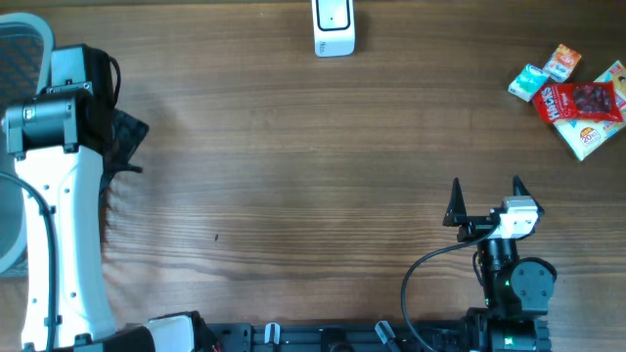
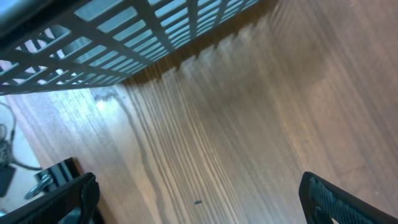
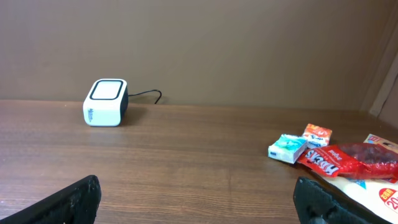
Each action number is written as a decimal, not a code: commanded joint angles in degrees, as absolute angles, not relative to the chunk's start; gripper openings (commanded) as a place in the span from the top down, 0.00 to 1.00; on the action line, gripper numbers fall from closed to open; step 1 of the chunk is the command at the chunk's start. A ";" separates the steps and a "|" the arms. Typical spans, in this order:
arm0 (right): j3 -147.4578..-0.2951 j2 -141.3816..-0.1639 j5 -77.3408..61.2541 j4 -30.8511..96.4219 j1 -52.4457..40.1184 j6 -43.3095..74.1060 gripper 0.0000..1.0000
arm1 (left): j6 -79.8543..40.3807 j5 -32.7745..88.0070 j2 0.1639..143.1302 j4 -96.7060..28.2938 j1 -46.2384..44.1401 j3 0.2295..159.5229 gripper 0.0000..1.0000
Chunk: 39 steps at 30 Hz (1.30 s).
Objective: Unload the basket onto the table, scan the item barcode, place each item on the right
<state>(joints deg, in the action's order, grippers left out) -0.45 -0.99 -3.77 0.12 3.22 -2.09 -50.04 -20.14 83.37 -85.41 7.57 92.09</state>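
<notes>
A white barcode scanner with a black-rimmed window stands at the table's far edge, also in the right wrist view. Snack items lie at the far right: a red candy bag, a teal-and-white packet, a small orange packet and a white packet. My right gripper stands open near the front right, pointing at them, nothing between its fingers. My left gripper is open at the left edge over bare wood.
A grey mesh basket sits at the far left beside the left arm. A black cable loops by the right arm's base. The wooden table spreads between the arms.
</notes>
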 commanded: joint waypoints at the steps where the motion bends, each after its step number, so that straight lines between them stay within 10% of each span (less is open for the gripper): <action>1: -0.30 -0.21 -3.42 -0.01 3.01 -2.92 0.00 | -49.98 -19.94 77.87 -84.90 7.84 91.57 0.00; 17: -0.30 -0.21 -3.42 -0.01 3.01 -2.92 0.00 | -26.02 9.82 33.98 -32.77 6.87 40.18 0.00; 39: -0.30 -0.25 -3.42 -0.01 3.01 -2.92 0.00 | -12.10 16.53 4.40 -35.35 8.12 23.53 0.00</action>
